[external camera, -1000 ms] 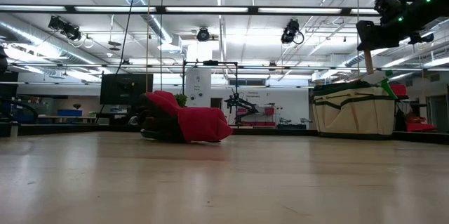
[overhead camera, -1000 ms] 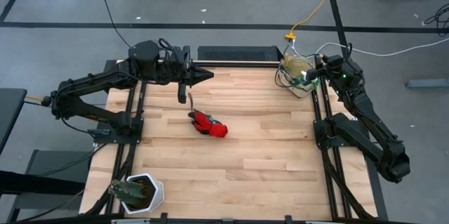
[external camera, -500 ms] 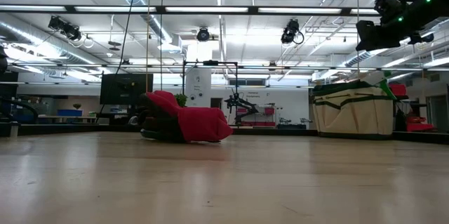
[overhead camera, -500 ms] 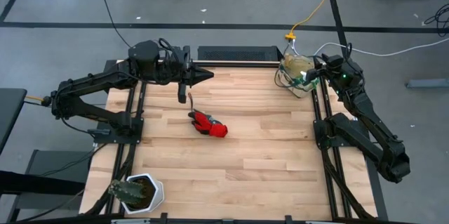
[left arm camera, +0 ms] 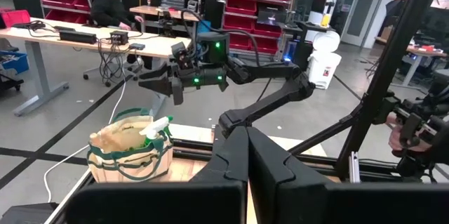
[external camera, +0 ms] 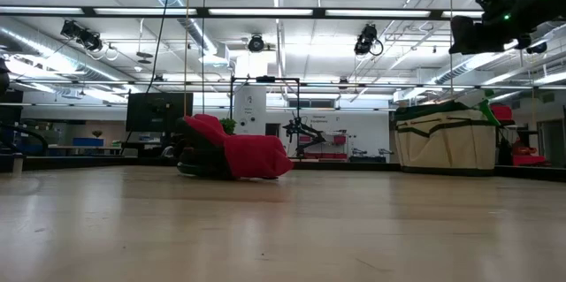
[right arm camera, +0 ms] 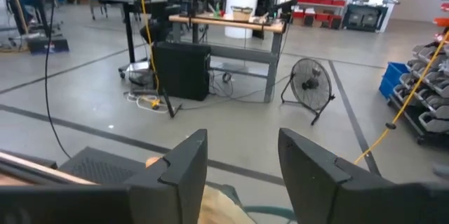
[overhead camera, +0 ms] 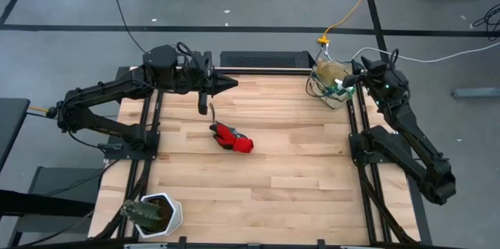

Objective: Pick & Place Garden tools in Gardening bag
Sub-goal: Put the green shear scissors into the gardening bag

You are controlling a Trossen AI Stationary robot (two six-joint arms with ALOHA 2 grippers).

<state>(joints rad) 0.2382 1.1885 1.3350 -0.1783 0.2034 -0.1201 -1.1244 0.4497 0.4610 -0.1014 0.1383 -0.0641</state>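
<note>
Nearest the front edge of the table (overhead camera: 258, 194) stands a white pot with a dark plant (overhead camera: 152, 213), which is no part of the work. Farther in, toward the table's middle, the red glove (overhead camera: 234, 137) lies crumpled on the wood, and just beyond it a slim hand tool (overhead camera: 210, 109) lies apart from it, below the left gripper (overhead camera: 228, 83). That gripper hangs over the far left part of the table with its fingers pressed together and nothing between them. At the far right corner sits the gardening bag (overhead camera: 330, 82), a beige tote with green trim; a translucent green vessel (left arm camera: 156, 127) already stands in it, its top showing above the rim. The right gripper (overhead camera: 349, 80) hovers above the bag's rim, its fingers (right arm camera: 184, 161) spread and empty, touching neither bag nor contents. Judged from this, a deposit is complete and the glove and hand tool remain to be fetched. To do the present step well, the right arm should lift straight up until its fingers are clear of the looped handles before travelling toward the table's middle; a sideways pull here could snag a handle and tip the bag. Beyond the table a person sits at a desk.
</note>
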